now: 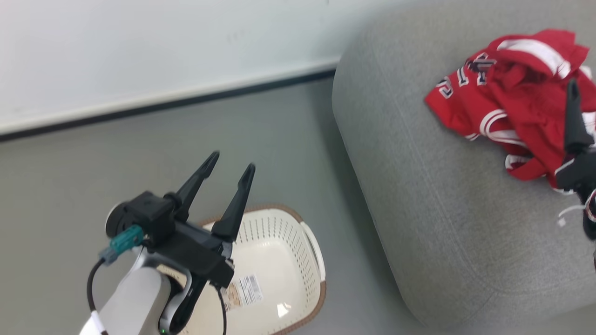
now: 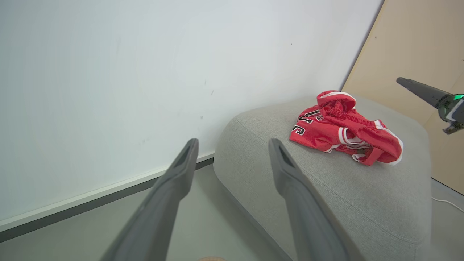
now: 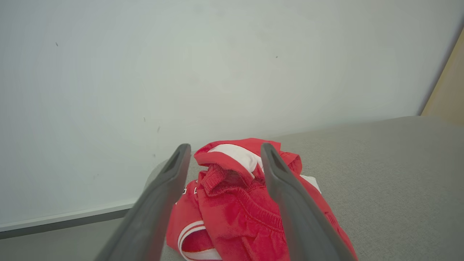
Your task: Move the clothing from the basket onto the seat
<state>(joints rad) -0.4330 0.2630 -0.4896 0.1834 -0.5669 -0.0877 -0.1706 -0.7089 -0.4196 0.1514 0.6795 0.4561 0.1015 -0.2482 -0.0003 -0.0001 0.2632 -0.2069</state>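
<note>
The clothing (image 1: 507, 88) is a crumpled heap of red garments with white stripe trim and dark lettering, lying on the far right of the grey seat (image 1: 442, 200). The cream basket (image 1: 309, 232) stands on the floor to the seat's left, with only a label sticker inside it. My left gripper (image 1: 233, 162) hovers open above the basket's far rim, holding nothing. In the left wrist view the left gripper (image 2: 233, 143) points toward the seat (image 2: 326, 192) and the clothing (image 2: 344, 127). My right gripper (image 3: 224, 146) stands open just over the clothing (image 3: 232, 210), gripping nothing.
A white wall with a dark baseboard (image 1: 186, 100) runs behind the grey floor (image 1: 139, 153). A tan panel (image 2: 417, 47) stands beyond the seat. A white cable (image 2: 447, 202) lies on the floor by the seat's far side.
</note>
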